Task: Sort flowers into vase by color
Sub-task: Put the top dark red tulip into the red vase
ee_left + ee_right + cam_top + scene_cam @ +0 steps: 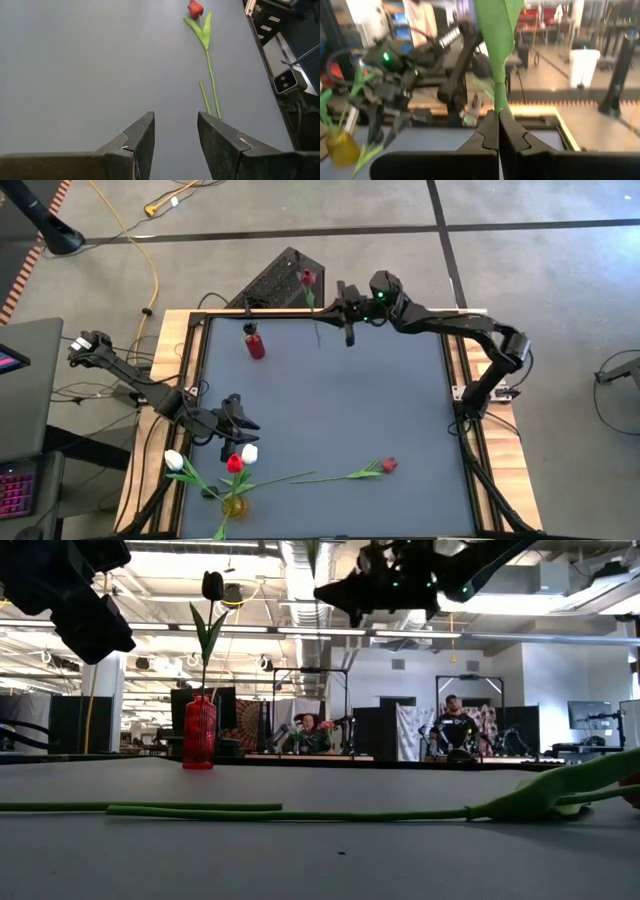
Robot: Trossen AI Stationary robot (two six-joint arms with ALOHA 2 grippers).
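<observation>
1. Flowers sit in several places: a red tulip [308, 278] is held up by the right gripper [348, 308], a second red one [388, 466] lies flat on the table [340, 410], a dark one [212, 585] stands in the red vase [255, 344], and two white tulips [174, 460] plus a red one share the yellow vase [235, 504].
2. Right gripper: its fingers are pinched tight on the green stem [499, 97], high on it, with the leaf and head rising beyond the fingertips. It hangs above the table's far edge, and the red vase lies off to one side of it and lower.
3. Left gripper [236, 416]: its fingers stand apart with nothing between them. It hovers just beside the yellow vase; the lying tulip is ahead of it, well apart.
4. The step in hand looks like carrying the held red tulip to a vase.
5. To do it well, the stem should be kept near upright, so its lower end hangs straight below the fingers.
6. The gripper should be centred over the vase mouth before it descends; the mouth looks narrow, so a tilted stem may catch the rim or tip the vase.
7. It should let go only once the stem is well inside.
8. The dark tulip's leaves [207, 632] should be avoided on approach.
</observation>
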